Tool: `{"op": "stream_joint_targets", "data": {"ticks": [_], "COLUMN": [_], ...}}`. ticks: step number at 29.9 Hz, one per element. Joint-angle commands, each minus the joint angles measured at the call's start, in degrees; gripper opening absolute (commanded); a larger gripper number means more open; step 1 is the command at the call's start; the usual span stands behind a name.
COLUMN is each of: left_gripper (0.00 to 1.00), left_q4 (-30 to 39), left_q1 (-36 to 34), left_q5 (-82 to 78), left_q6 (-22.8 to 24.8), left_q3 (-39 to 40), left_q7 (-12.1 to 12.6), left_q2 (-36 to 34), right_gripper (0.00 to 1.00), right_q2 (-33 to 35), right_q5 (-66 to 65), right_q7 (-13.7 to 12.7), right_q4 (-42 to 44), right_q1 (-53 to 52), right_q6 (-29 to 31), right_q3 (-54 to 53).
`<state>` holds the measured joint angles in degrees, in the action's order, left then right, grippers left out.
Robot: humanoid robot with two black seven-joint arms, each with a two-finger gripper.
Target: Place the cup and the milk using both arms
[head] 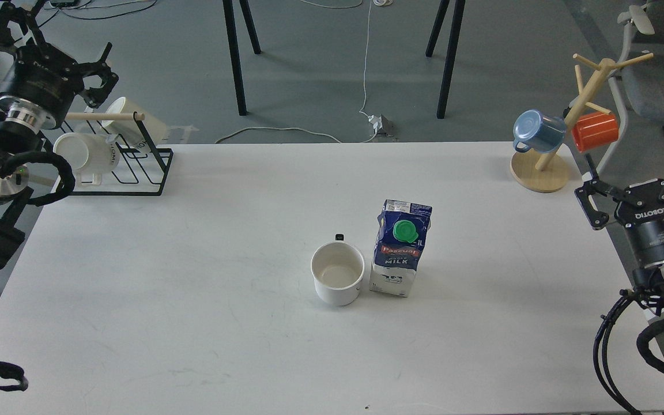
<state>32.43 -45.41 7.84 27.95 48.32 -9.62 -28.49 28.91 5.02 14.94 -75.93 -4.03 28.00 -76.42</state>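
**Cup and milk standing together at mid-table, both arms sitting wide**

I am looking at the cup (338, 280) standing upright near the middle of the white table (165, 288), mouth up, with the milk (400, 248) upright just beside it on its right, nearly touching. Judging by that neat pairing, both are sitting where they belong, so I am reading the placing as done or close to it.

My right gripper (636, 190) is hanging off the table's right edge, fingers spread apart and holding nothing, well apart from the carton. Farther back, my left gripper (98, 75) is hovering over the black wire rack (147, 173) with its white mugs, fingers parted and empty.

At the far right corner, the wooden mug tree (539, 167) is carrying a blue mug (534, 131) and an orange mug (595, 130).
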Motion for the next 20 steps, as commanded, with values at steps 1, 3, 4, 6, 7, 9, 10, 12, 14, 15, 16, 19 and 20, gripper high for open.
{"op": "stream_joint_targets", "data": {"ticks": [1, 3, 4, 6, 7, 9, 10, 12, 14, 15, 16, 19, 20], "left_gripper": [1.00, 1.00, 1.00, 1.00, 0.99, 1.00, 1.00, 1.00, 1.00, 0.99, 1.00, 0.99, 0.99], "left_q4": [-1.49, -2.36, -2.80, -3.77, -3.86, -4.04, -4.04, -4.04, -4.04, -4.04, -4.04, -3.95, -3.95], "left_q1": [0.05, 0.05, 0.05, 0.05, 0.05, 0.05, -0.03, -0.03, -0.21, -0.47, -0.65, -1.00, -1.00], "left_q5": [2.35, 2.45, 2.45, 2.53, 2.53, 2.53, 2.53, 2.53, 2.53, 2.53, 2.53, 2.53, 2.53], "left_q6": [0.00, 0.00, 0.05, 0.05, 0.05, 0.05, 0.05, 0.05, -0.17, -0.44, -0.61, -0.44, -0.18], "left_q3": [-0.06, -0.06, -0.06, -0.06, -0.06, -0.06, -0.06, 0.02, 0.11, 0.11, 0.11, 0.20, 0.20], "left_q7": [0.04, -0.23, -0.14, -0.14, -0.05, -0.14, -0.14, -0.31, -0.58, -0.66, -0.67, -0.58, -0.58], "left_q2": [0.89, 1.59, 1.77, 2.03, 2.12, 2.12, 2.21, 2.21, 2.38, 2.64, 3.17, 4.32, 4.23], "right_gripper": [0.98, 0.98, 0.98, 0.98, 0.98, 0.98, 0.98, 0.98, 0.98, 0.98, 0.98, 0.98, 0.98], "right_q2": [1.67, 1.94, 1.94, 1.77, 1.24, 0.36, -0.86, -3.41, -4.12, -4.21, -4.47, -4.56, -4.65], "right_q5": [2.79, 4.20, 4.47, 4.56, 4.56, 4.56, 4.47, 4.12, 4.12, 4.03, 4.03, 4.12, 4.03], "right_q7": [0.00, -0.35, -0.70, -0.97, -0.97, -0.88, -0.88, -0.88, -0.97, -0.97, -0.88, -0.45, -0.18], "right_q4": [8.32, 13.59, 16.14, 21.76, 24.66, 28.80, 30.99, 34.08, 35.41, 35.41, 35.41, 34.88, 34.62], "right_q1": [-12.72, -19.40, -22.22, -27.85, -29.87, -32.34, -33.22, -34.89, -36.57, -36.83, -37.01, -37.01, -36.93], "right_q6": [0.00, 0.00, 0.00, 0.00, 0.00, 0.00, 0.00, 0.00, 0.00, 0.00, 0.00, 0.00, 0.00], "right_q3": [5.83, 9.78, 11.45, 14.27, 15.15, 15.78, 15.95, 16.48, 17.01, 17.10, 17.27, 17.27, 17.36]}}
